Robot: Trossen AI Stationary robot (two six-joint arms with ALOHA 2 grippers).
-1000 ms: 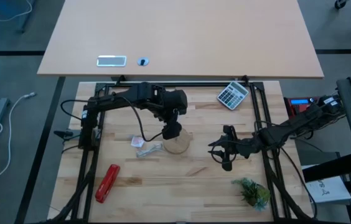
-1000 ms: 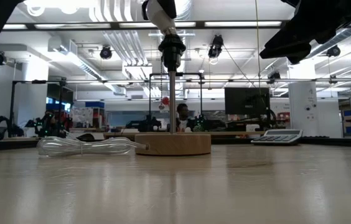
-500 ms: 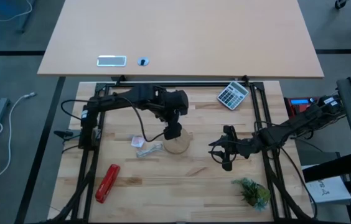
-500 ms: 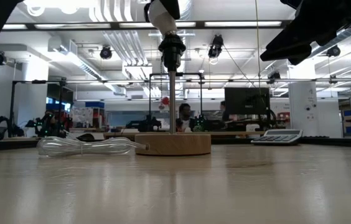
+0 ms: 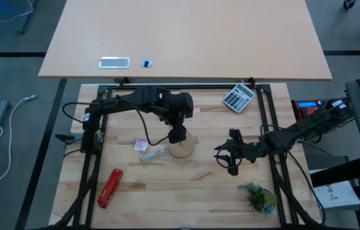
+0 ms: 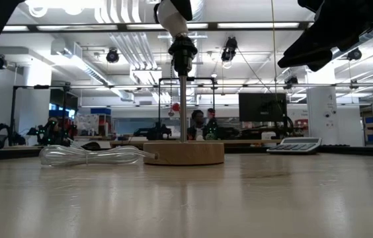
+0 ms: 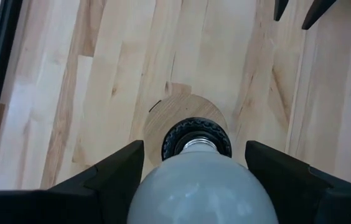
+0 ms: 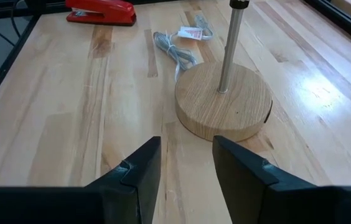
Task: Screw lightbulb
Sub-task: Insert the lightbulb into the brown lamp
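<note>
Behind the table (image 6: 186, 198) a long workshop runs off under strip lights, with people sitting at distant desks. On the pale wooden table stands the round wooden lamp base (image 6: 184, 153), a metal stem (image 6: 182, 106) rising from its middle to a black socket (image 6: 182, 49).

Over the last second very little has moved. The left pincer (image 5: 177, 133) hangs straight above the base as it did a second ago, and the lightbulb (image 7: 201, 186) sits between its two fingers with the silvery screw end already down in the socket's ribbed collar (image 7: 197, 137). In the left wrist view the fingers stand on either side of the white globe with a sliver of table showing at each side, so the pincer looks released, or nearly so, around the bulb rather than clenched on it; its jaws have shifted only a touch. That reads as a re-grip between turns: the bulb holds itself upright in the socket, so the thread has probably caught, and more turns are likely still needed.

The right pincer (image 5: 231, 155) waits low over the table well to the right of the base, its jaws part-way apart and holding nothing. A coiled clear cable (image 6: 94, 156), a red stapler (image 5: 110, 187) and a calculator (image 5: 239, 97) lie untouched
</note>
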